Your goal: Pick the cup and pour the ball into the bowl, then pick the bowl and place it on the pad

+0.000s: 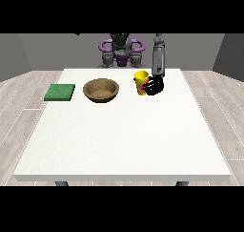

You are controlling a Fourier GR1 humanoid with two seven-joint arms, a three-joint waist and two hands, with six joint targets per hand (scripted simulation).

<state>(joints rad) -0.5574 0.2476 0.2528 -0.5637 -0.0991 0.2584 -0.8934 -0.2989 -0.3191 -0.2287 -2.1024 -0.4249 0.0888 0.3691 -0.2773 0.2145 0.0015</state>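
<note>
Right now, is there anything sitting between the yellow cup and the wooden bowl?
Nothing visible. The cup, with the hand at the view's right against it, stands beside the bowl with only bare table between them.

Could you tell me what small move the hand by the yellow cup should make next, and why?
Probably lift the cup straight up a little. The hand at the view's right has its fingers round the cup, which stands upright on the table, right of the bowl; it must clear the bowl's rim before pouring.
</note>
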